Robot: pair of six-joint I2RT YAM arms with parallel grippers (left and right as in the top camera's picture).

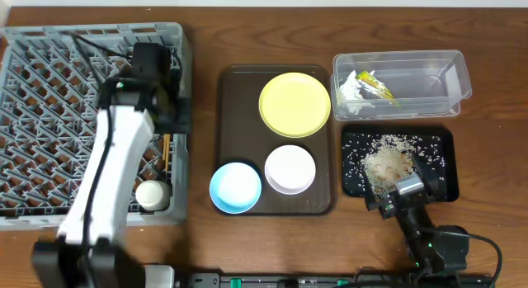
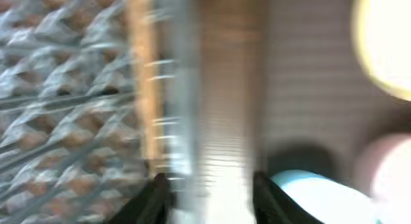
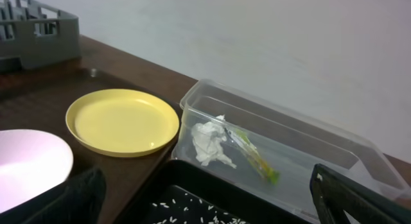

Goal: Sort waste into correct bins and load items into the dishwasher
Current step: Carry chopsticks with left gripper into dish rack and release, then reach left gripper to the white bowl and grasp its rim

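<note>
The grey dish rack (image 1: 49, 98) fills the left. My left gripper (image 1: 175, 115) is open and empty over its right rim, and its wrist view is blurred (image 2: 212, 198). Wooden chopsticks (image 1: 167, 148) lie in the rack by that rim (image 2: 144, 89). The yellow plate (image 1: 294, 104), white bowl (image 1: 289, 168) and light blue bowl (image 1: 235, 187) sit on the brown tray. The clear tub (image 1: 429, 77) holds the white tissue (image 1: 349, 88) and the snack wrapper (image 1: 375, 86). Rice crumbs (image 1: 388, 160) lie in the black tray (image 1: 441, 144). My right gripper (image 1: 396, 193) is open and empty at the black tray's front edge (image 3: 212, 205).
The brown serving tray (image 1: 235, 98) lies between the rack and the bins. A round cream object (image 1: 153, 193) sits in the rack's front right corner. The left arm lies across the rack. The table's back edge meets a white wall.
</note>
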